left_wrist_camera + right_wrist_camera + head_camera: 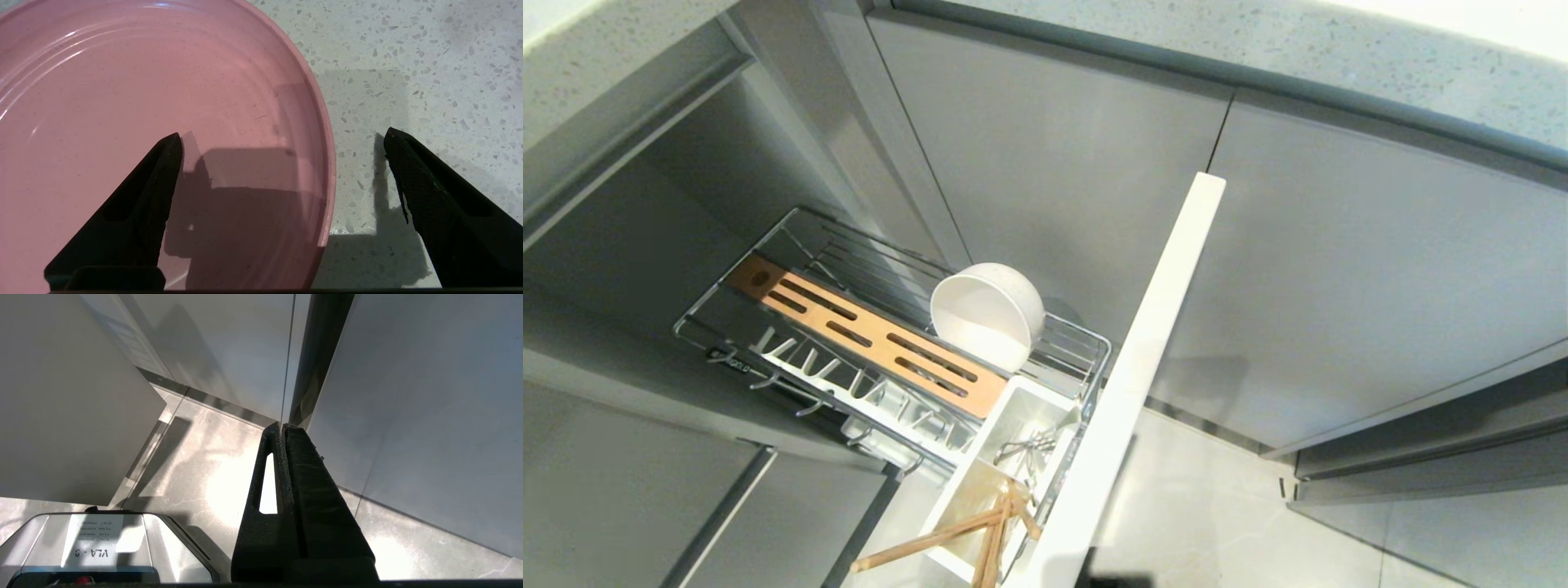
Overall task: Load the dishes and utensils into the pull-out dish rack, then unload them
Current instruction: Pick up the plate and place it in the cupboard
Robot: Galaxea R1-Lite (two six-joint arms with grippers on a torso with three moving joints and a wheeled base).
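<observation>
We have our left gripper (282,139) spread wide and holding nothing, poised over the speckled countertop (429,61). One finger hangs above the inside of the pink plate (143,102), the other above bare counter, so the plate's rim runs between them. That straddle is what the next move turns on: closing should pinch the rim, we judge, though we cannot tell how high above it the tips stand. Only this arm is near the plate; our right gripper (284,428) hangs parked by the cabinet fronts, its fingers pressed together on nothing.

The plate is glossy, wide and shallow, lying flat, faintly ringed, with light scuffs.

In the head view the pull-out dish rack (768,237) stands drawn out. The white bowl (987,314) leans on its wires on the right. The chopsticks (964,531) and spoon (1029,447) sit in the white tub (968,469).
</observation>
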